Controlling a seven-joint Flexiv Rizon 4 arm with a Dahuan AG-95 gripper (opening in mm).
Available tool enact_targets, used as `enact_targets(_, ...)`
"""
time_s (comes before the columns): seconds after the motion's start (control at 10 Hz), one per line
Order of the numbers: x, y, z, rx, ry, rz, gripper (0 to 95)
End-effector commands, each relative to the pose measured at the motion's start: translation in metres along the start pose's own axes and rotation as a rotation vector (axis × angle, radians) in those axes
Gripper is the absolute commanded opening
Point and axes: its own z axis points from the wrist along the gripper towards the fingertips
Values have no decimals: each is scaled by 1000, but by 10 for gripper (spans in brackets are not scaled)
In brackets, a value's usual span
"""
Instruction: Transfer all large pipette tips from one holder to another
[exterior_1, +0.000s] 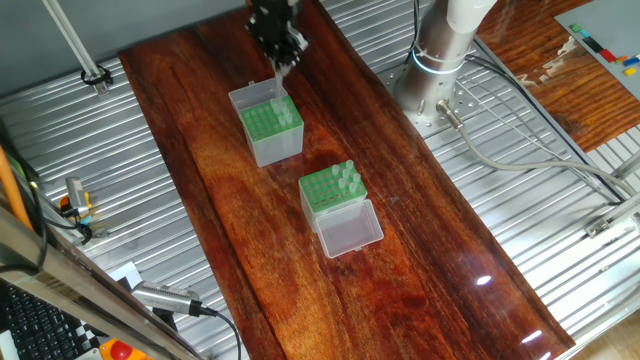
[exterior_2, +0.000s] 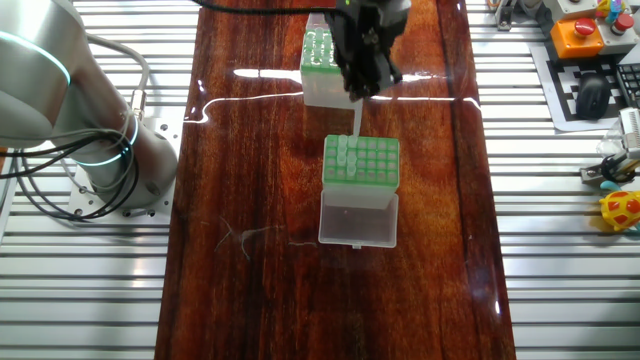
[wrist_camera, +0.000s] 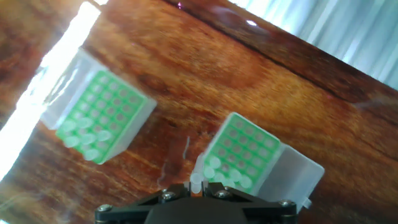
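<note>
Held tip: one slender pale translucent pipette tip (exterior_2: 357, 115), wider at the top, hangs upright with its narrow end down.
Gripper: the black two-finger gripper (exterior_2: 362, 85) is clamped on the wide end of this tip.
Place of held tip: it is over the grey-sided box with green hole-grid top (exterior_2: 361, 162); I cannot tell if its end is already inside a hole.
Grey-sided box: some greenish-white tips (exterior_2: 345, 155) stand along one edge of the grid, and its whitish lid (exterior_2: 357, 220) lies open and flat.
Other holder: the clear-sided box with green hole-grid top (exterior_1: 332, 192) stands near, apart from the first; it holds a group of tips (exterior_1: 347, 178), and its clear lid (exterior_1: 350, 230) is open.
Surface: a glossy dark red-brown wooden board (exterior_1: 420, 260) lies on a ribbed metal table (exterior_1: 520, 130).
Room: the silver arm base (exterior_1: 440, 50) stands beside the board, with grey cables (exterior_1: 520, 165) running from it.
</note>
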Motion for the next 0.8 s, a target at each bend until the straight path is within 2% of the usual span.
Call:
enact_targets(0.1, 2, -2, 6, -11, -15, -60, 0)
enact_targets(0.3, 1, -3, 12, -15, -26, -63, 0)
enact_targets(0.8, 0, -2, 26, -17, -27, -74, 0)
